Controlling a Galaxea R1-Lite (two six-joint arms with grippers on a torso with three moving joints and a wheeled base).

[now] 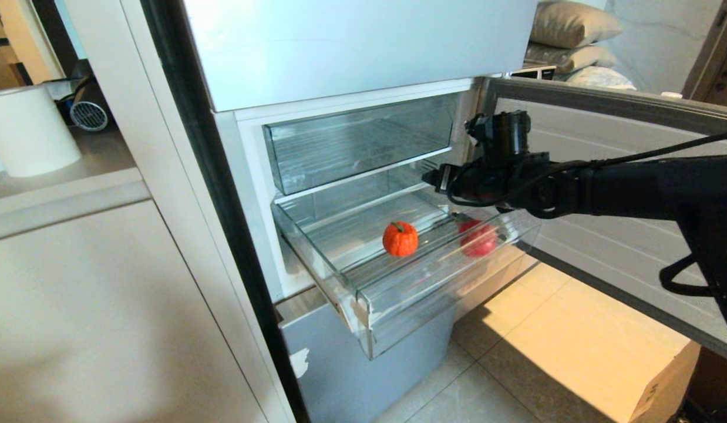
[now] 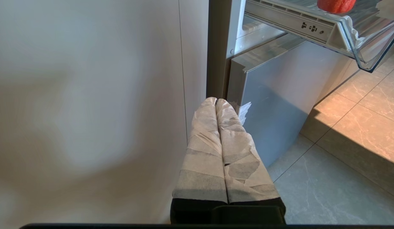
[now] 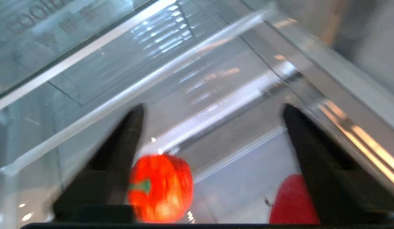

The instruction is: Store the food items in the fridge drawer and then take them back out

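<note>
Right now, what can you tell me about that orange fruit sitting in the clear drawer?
The orange-red fruit is round and ribbed like a small pumpkin, with a dark green stem on top. It sits upright on the ribbed floor of the pulled-out clear fridge drawer, apart from the deeper red fruit beside it. Nothing grips it; the right claw hangs open above.

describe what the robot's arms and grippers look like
The right arm is matte black and tubular, with a black cable looped along it and a boxy black camera on the wrist. The right gripper has two black tapering fingers. The left gripper has long fingers wrapped in whitish tape on a black base.
</note>
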